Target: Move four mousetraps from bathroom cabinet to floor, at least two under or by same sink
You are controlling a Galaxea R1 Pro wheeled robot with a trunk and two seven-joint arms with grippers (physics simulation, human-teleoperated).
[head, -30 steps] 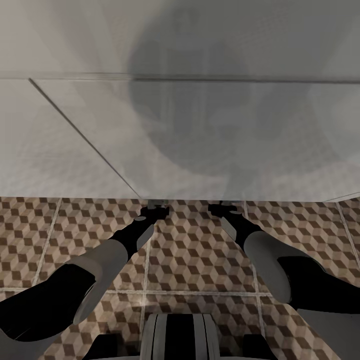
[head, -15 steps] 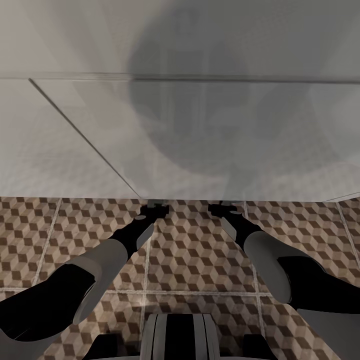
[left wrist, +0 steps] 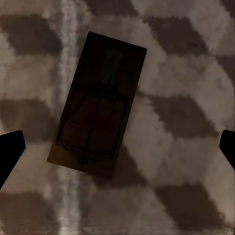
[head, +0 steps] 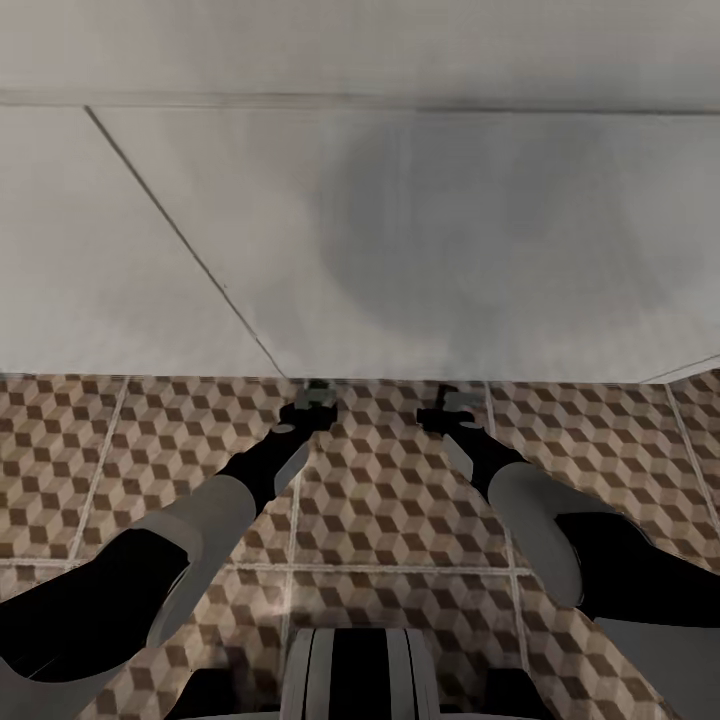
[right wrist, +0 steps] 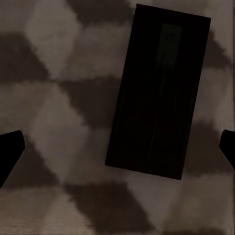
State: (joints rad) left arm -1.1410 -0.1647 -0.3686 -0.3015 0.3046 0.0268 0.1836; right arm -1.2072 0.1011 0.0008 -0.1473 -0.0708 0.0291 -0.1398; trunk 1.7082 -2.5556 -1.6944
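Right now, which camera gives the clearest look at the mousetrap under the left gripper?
The left wrist view: the mousetrap lies flat on the cube-patterned bathroom floor, dark, with its wire parts faintly visible. The right wrist view shows a different, darker mousetrap. In the head view I can make out no mousetrap near the left gripper.

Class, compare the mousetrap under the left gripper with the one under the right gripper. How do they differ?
The flat rectangular brownish mousetrap under the left gripper shows its wire parts and overlaps a pale grout line. The near-black rectangular mousetrap under the right gripper shows little detail. Both lie flat on the cube-patterned floor, between open fingertips.
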